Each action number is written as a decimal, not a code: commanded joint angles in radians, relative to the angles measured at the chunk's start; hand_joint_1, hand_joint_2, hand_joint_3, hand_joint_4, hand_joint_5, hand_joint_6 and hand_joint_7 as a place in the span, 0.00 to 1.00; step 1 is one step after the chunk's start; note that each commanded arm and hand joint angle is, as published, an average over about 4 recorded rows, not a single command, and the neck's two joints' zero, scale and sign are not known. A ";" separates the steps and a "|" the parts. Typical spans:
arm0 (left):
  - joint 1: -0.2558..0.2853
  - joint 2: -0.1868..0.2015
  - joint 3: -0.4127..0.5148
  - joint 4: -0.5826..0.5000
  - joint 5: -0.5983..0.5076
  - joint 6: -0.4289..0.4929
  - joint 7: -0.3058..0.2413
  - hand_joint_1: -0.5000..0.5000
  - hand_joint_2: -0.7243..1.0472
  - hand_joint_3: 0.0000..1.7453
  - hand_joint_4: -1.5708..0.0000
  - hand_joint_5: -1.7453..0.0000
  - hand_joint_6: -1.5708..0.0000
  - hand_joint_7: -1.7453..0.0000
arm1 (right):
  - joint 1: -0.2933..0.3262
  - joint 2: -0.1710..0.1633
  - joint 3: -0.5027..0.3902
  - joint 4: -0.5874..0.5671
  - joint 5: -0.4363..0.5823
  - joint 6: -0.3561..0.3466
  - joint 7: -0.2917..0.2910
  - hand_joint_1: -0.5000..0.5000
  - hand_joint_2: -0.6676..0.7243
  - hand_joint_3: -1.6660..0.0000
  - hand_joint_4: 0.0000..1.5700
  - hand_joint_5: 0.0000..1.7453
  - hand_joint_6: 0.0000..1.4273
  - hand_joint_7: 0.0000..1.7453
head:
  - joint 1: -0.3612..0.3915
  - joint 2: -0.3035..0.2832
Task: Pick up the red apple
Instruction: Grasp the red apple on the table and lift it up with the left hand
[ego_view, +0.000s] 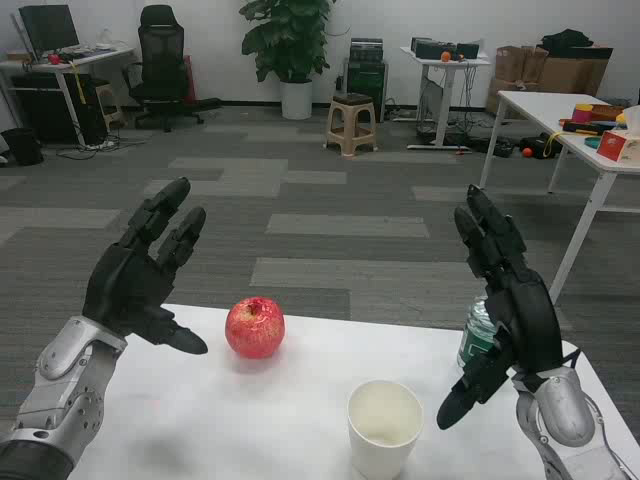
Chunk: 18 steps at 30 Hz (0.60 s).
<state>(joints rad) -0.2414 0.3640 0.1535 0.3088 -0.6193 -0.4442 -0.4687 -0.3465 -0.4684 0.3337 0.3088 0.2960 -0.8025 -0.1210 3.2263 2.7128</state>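
Note:
A red apple (255, 327) stands on the white table (200, 420) near its far edge, left of centre. My left hand (140, 280) is raised just left of the apple, fingers spread and pointing up, thumb reaching toward the fruit without touching it. On the right, my right hand (505, 305) is also lifted with its fingers apart, holding nothing.
A white paper cup (384, 425) stands on the table near the front, right of the apple. A clear bottle with a green label (477, 335) is partly hidden behind my right hand. Beyond the table lie grey floor, a stool, a plant and other desks.

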 joint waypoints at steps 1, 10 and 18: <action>-0.167 -0.109 -0.195 0.041 -0.030 -0.117 0.168 0.00 1.00 0.05 1.00 1.00 1.00 0.87 | 0.021 -0.075 -0.255 -0.207 0.003 0.101 0.134 0.04 1.00 1.00 0.00 0.00 0.00 0.00 | -0.111 0.373; -0.168 -0.111 -0.198 0.041 -0.030 -0.117 0.168 0.00 1.00 0.05 1.00 1.00 1.00 0.86 | 0.021 -0.075 -0.255 -0.203 0.002 0.100 0.132 0.04 1.00 1.00 0.00 0.00 0.00 0.00 | -0.061 0.223; -0.168 -0.109 -0.201 0.041 -0.031 -0.117 0.168 0.01 1.00 0.05 1.00 1.00 1.00 0.86 | 0.021 -0.075 -0.251 -0.203 0.002 0.100 0.130 0.04 1.00 1.00 0.00 0.00 0.00 0.00 | -0.064 0.076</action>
<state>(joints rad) -0.4155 0.2484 -0.0483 0.3450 -0.6473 -0.5524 -0.3038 -0.3250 -0.5407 0.0800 0.1058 0.2986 -0.7076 0.0073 3.1627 2.8192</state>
